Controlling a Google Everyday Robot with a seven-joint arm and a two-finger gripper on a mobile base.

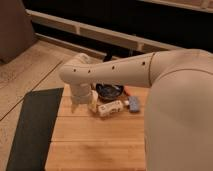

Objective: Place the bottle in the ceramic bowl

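Your biggest obstruction is the robot's own cream arm [150, 70]. It fills the right side and reaches leftward across the scene to a bend, then drops toward the table, so it covers the back edge of the work area and part of what lies there. Beneath it is the pale wooden table [95, 145], with a dark mat [31, 125] lying along its left side on the floor. Near the far edge of the wood you can see the ceramic bowl [110, 91] — dark, glossy, its rear rim cut off by the arm above. Just in front of the bowl the bottle [111, 108] lies on its side on the table, outside the bowl, label upward. A small grey-blue block [134, 103] sits just to the bottle's right, and a sliver of something red-orange [127, 91] shows beside the bowl, too small to identify. The gripper [90, 105] hangs above the table, largely hidden under the wrist — it is part open and holds nothing, but you cannot tell whether it touches the bottle.
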